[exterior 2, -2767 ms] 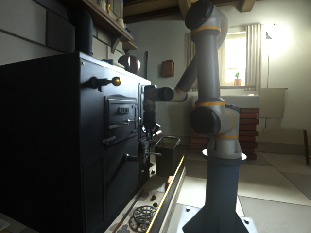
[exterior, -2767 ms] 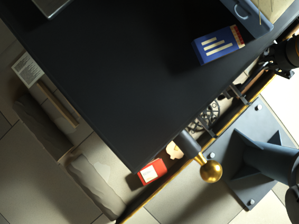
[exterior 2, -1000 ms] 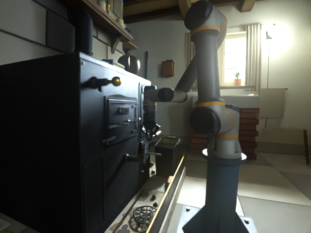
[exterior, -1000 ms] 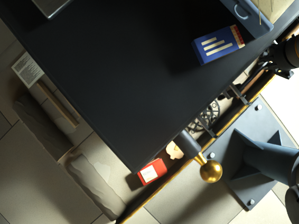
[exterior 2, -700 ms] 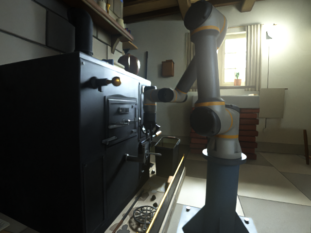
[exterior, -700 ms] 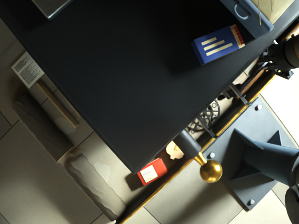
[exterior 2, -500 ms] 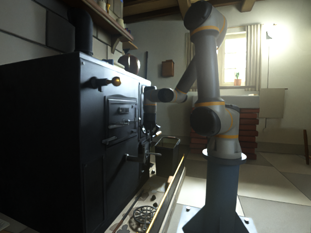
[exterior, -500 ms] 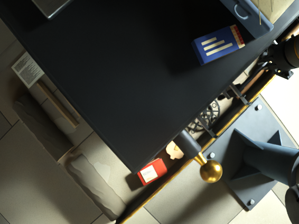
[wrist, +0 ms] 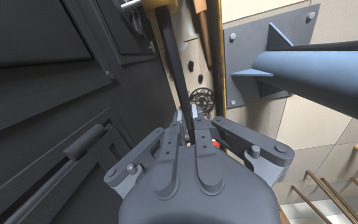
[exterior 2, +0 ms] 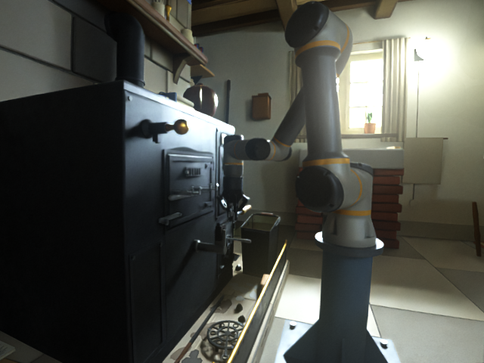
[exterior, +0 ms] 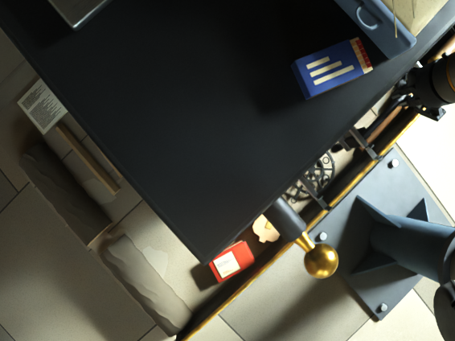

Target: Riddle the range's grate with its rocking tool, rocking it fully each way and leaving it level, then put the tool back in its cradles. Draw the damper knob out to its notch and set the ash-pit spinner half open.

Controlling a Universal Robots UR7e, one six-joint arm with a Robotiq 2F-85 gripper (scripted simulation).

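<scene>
On the front of the black range, the rocking tool (wrist: 175,63) is a dark bar with a wooden handle (wrist: 158,6) at one end. In the side camera its handle (exterior: 384,124) runs along the range front near two cradles (exterior: 363,142). The brass damper knob (exterior: 320,260) sticks out from the upper front (exterior 2: 180,126). The ash-pit spinner is partly seen at the top of the wrist camera (wrist: 134,18). My gripper (wrist: 187,114) is at the front of the range (exterior 2: 233,207), beside the fire door. It is closed around the rocking tool's dark bar.
The brass fender rail (exterior 2: 256,304) runs along the hearth close below the gripper. A trivet (exterior 2: 224,334) and coal bits lie on the hearth. A dark ash bucket (exterior 2: 260,242) stands by the range. My blue pedestal (exterior 2: 344,297) stands to the right. A matchbox (exterior: 331,67) lies on the range top.
</scene>
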